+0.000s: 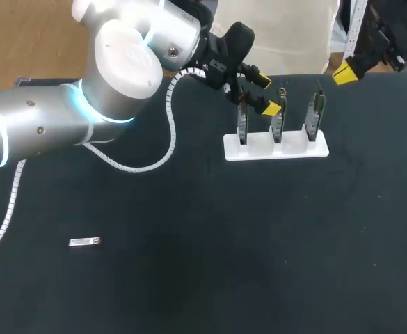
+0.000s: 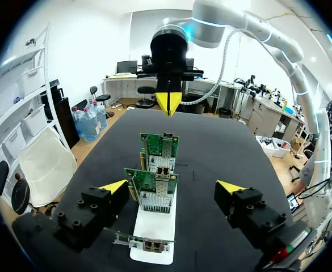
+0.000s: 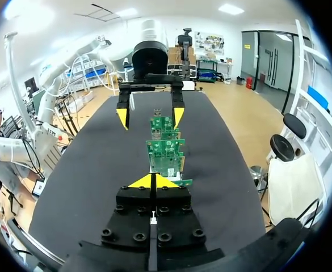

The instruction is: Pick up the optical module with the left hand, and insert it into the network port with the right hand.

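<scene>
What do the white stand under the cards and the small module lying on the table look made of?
The white stand: probably matte white plastic; uniform colour, no glare. The optical module: likely metal, given its silvery sheen, though too small to be sure.

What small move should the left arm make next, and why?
Probably draw the left claw back from the rack and toward the module. The claw is open and empty beside the rack, while the module lies untouched on the table, far from it.
</scene>
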Robot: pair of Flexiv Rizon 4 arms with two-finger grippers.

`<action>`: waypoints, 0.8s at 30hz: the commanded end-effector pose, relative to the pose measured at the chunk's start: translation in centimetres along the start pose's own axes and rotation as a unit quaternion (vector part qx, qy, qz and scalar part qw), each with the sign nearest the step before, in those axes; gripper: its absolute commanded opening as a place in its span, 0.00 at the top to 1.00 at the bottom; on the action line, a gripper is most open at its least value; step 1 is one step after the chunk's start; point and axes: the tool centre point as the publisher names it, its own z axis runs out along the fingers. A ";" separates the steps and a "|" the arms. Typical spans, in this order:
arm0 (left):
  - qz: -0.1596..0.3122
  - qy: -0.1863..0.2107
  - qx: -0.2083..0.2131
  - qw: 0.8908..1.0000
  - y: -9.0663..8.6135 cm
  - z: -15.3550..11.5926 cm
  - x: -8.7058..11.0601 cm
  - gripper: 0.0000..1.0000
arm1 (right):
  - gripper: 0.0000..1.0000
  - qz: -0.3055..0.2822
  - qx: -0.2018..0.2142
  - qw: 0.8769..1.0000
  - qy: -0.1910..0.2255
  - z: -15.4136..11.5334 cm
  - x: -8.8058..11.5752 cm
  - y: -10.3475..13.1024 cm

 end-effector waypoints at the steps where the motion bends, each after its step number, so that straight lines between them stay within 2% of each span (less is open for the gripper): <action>1: -0.001 0.003 0.002 1.000 0.2 0.1 -0.1 0.00 | 1.00 0.001 0.000 1.000 -0.002 0.0 0.0 -0.1; 4: -0.001 0.003 0.002 1.000 0.2 0.1 -0.1 0.00 | 1.00 0.002 0.003 1.000 -0.002 0.0 0.0 -0.1; 5: -0.001 0.003 0.002 1.000 0.2 0.1 -0.1 0.00 | 0.95 0.003 0.004 1.000 -0.002 0.1 0.0 -0.1; 6: -0.001 0.003 0.002 1.000 0.2 0.1 -0.1 0.00 | 0.00 0.005 0.005 1.000 -0.001 0.1 0.0 -0.1; 24: -0.001 0.003 0.002 1.000 0.2 0.1 -0.1 0.00 | 0.00 0.005 0.005 1.000 -0.001 0.1 0.0 -0.1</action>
